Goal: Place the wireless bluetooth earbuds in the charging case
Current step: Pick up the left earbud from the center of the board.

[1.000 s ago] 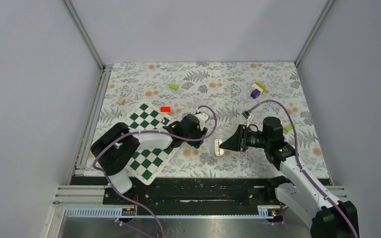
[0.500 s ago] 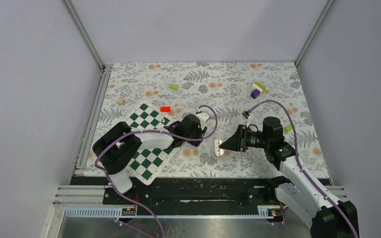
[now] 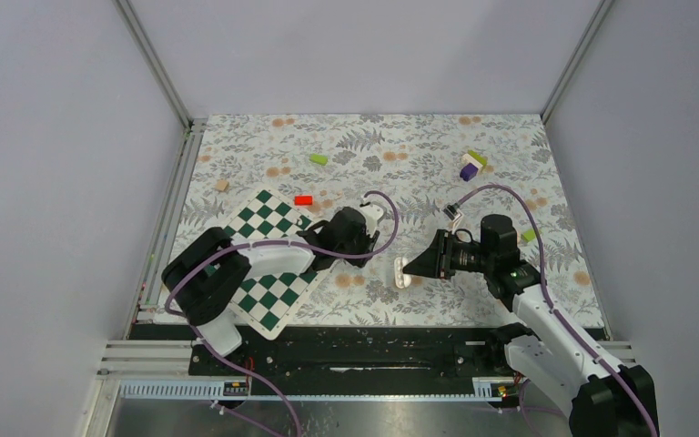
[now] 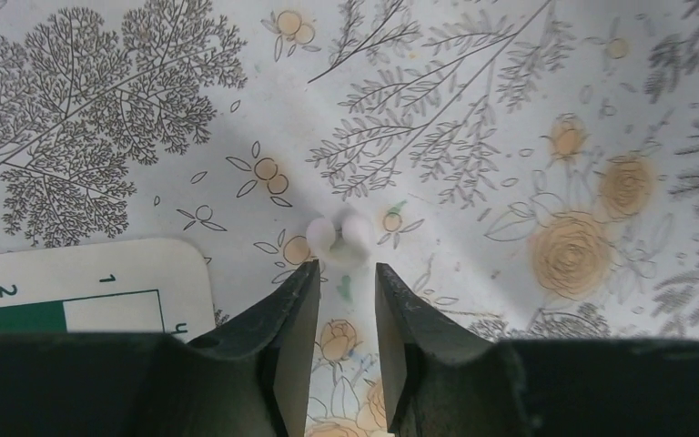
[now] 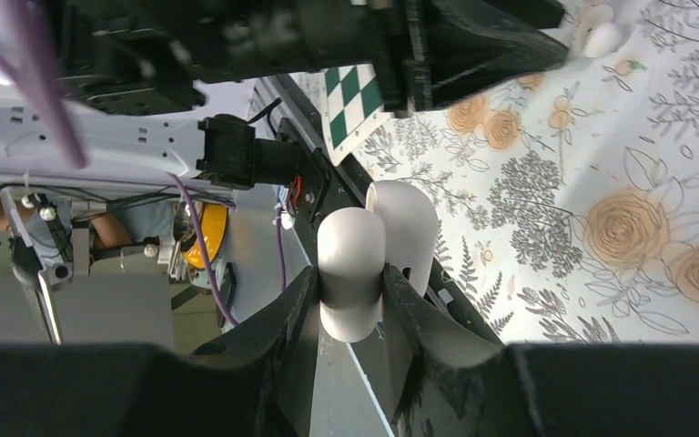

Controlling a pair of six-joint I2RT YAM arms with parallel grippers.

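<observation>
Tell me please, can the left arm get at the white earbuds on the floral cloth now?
Probably yes. The earbuds lie just ahead of the left arm's jaws, and nothing stands between them. The jaws look rather narrow for taking both earbuds together.

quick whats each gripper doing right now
left gripper: open, nothing between the jaws; earbuds lie just past its tips
right gripper: shut on the case
</observation>
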